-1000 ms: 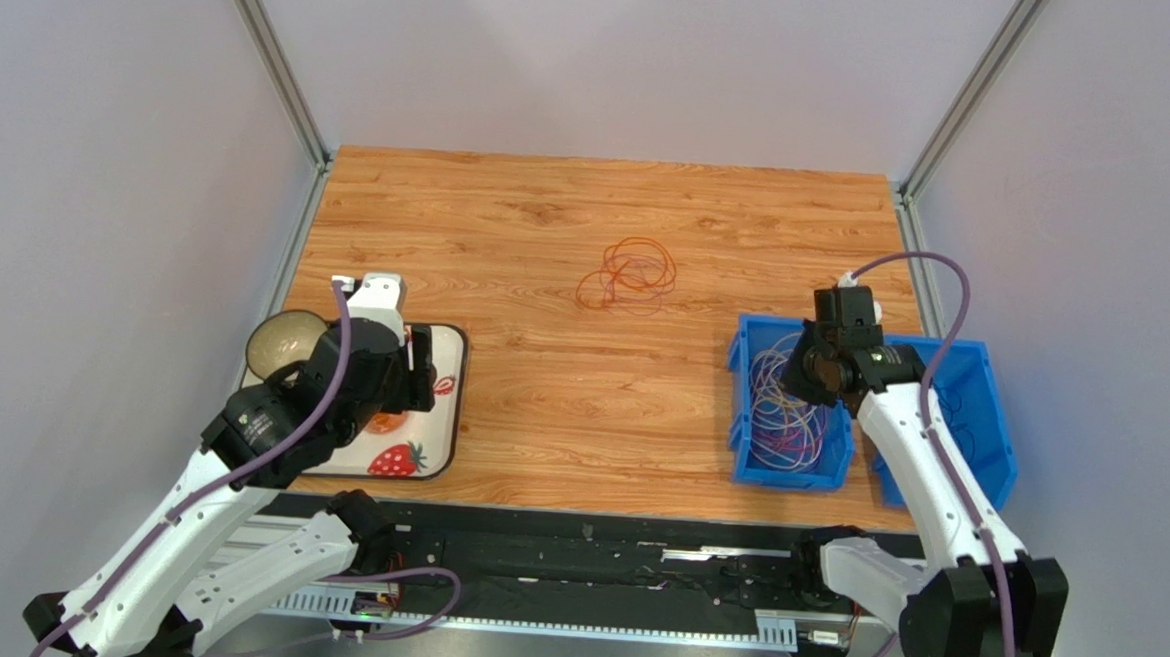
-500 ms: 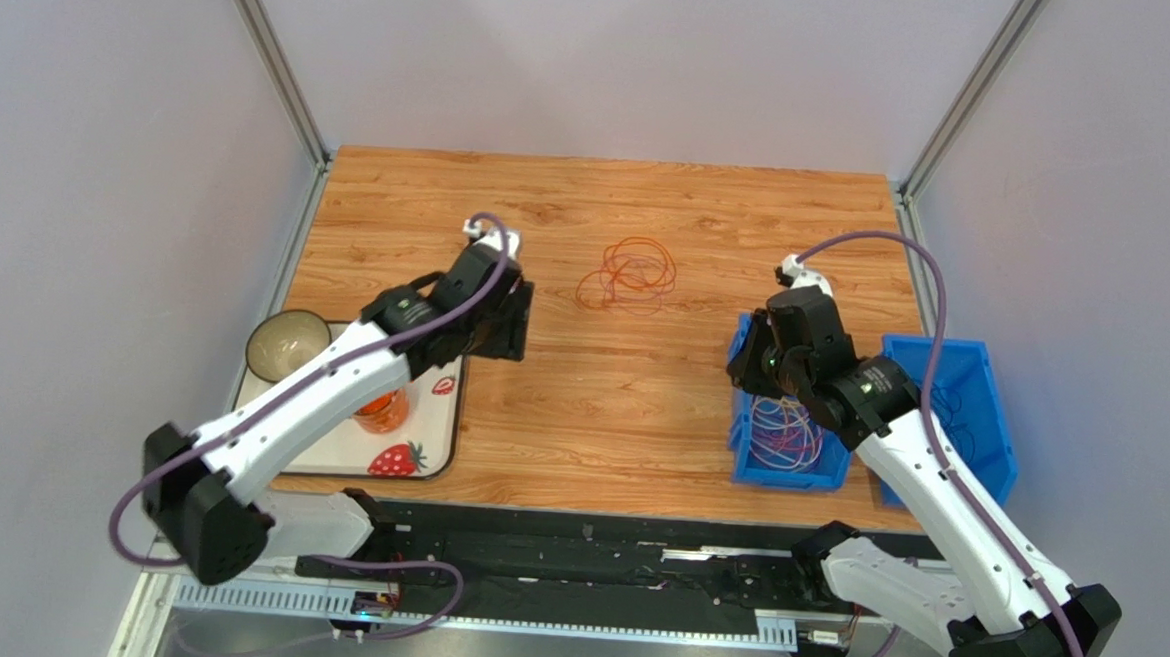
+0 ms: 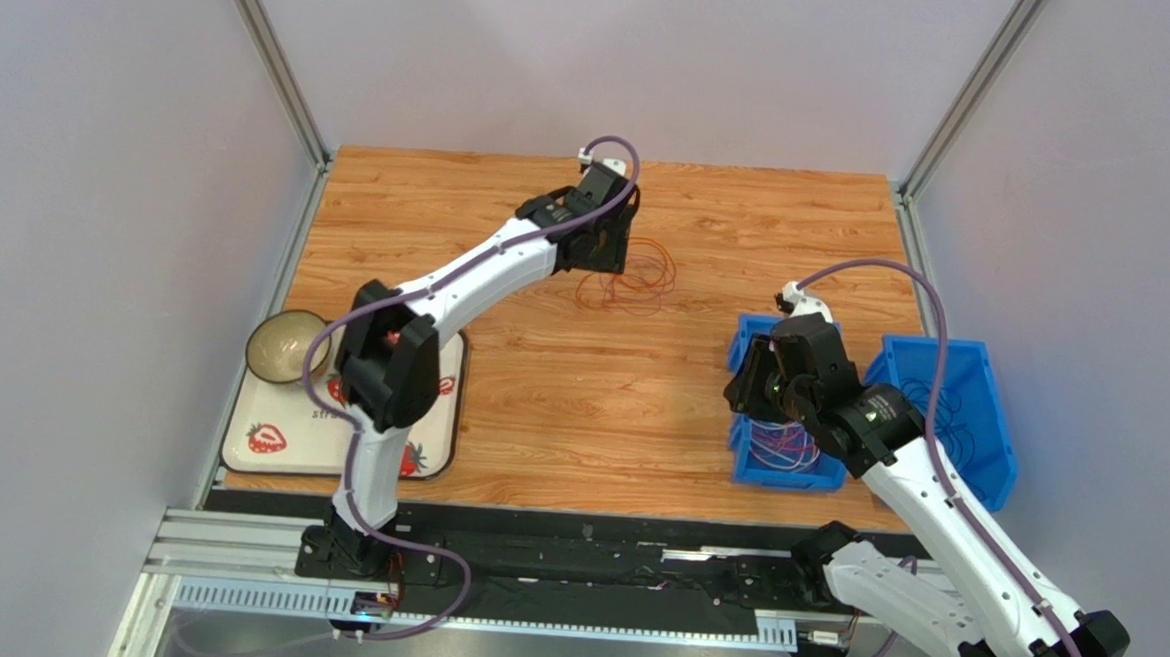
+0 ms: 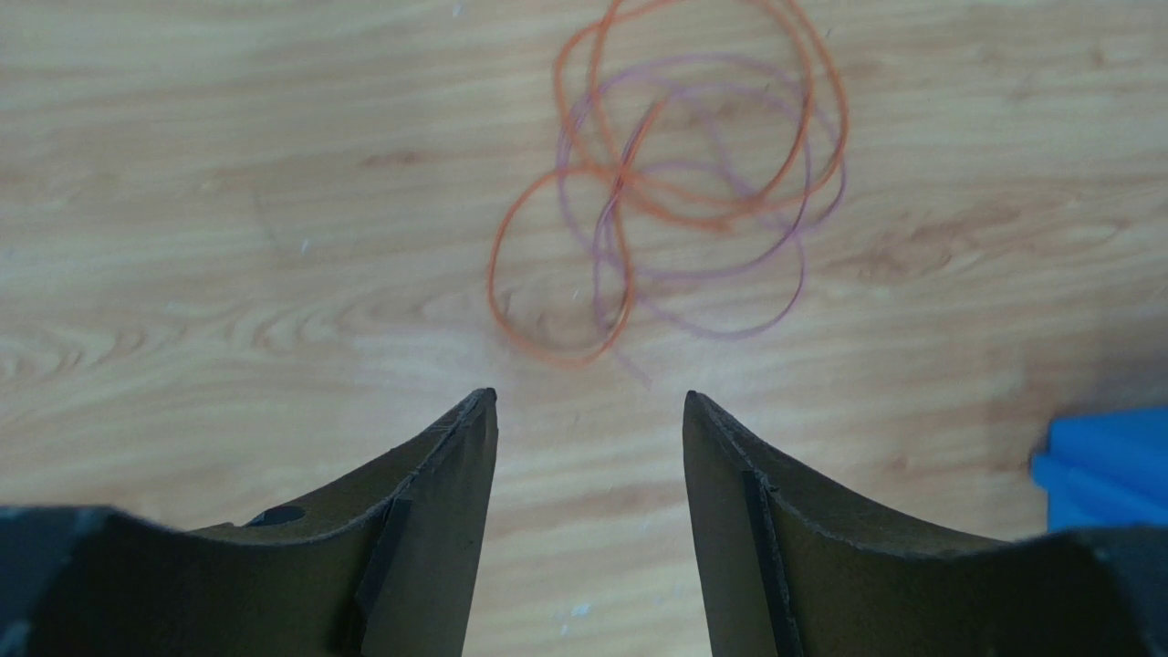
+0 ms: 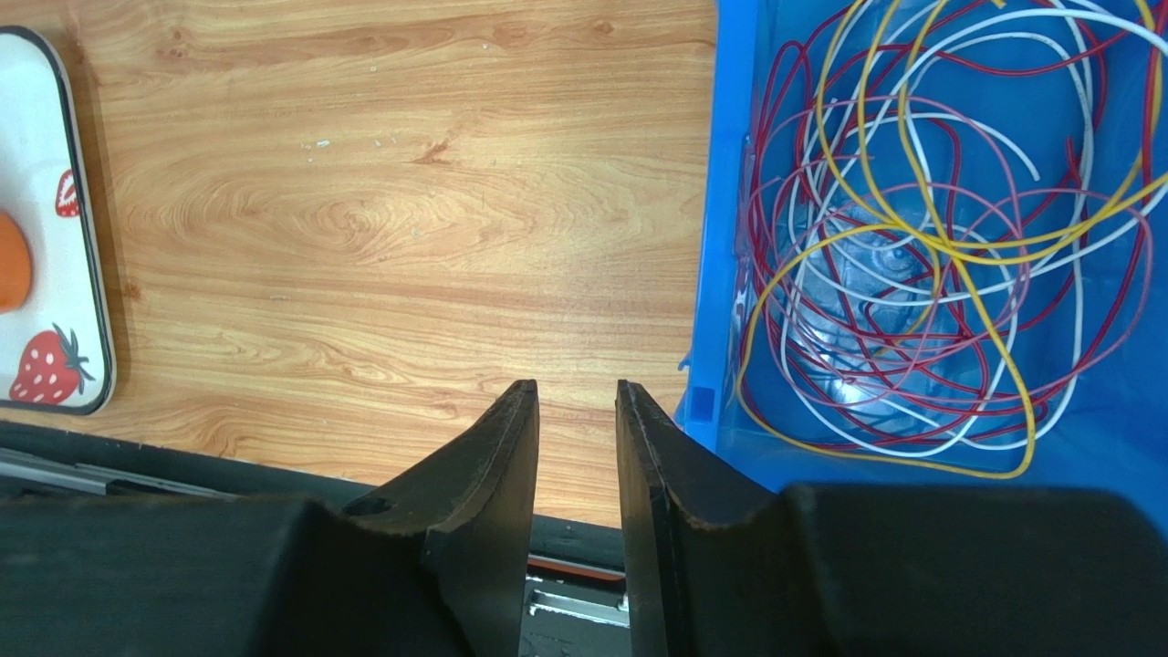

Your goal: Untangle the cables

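The left gripper point(image 4: 590, 397) is swung from the tray point(image 3: 262, 440) to the orange-purple cables point(image 4: 686, 219) mid-table, spread and empty, seemingly for a pick. The right gripper point(image 5: 576, 390), slightly parted and empty, is drawn off the tangle point(image 5: 946, 233) in the blue bin point(image 5: 713, 274).

Seen from above, the left arm's wrist point(image 3: 589, 227) covers the left side of the loose cables point(image 3: 648, 281) on the worktop. The right arm point(image 3: 828, 402) hides most of the blue bin point(image 3: 741, 463), and the cables inside it point(image 3: 781, 447) are too thin to tell apart there. In the left wrist view the loose cables run past the top edge. In the right wrist view the left edge cuts off the tray point(image 5: 48, 164) and an orange thing point(image 5: 11, 260) on it, which cannot be identified.
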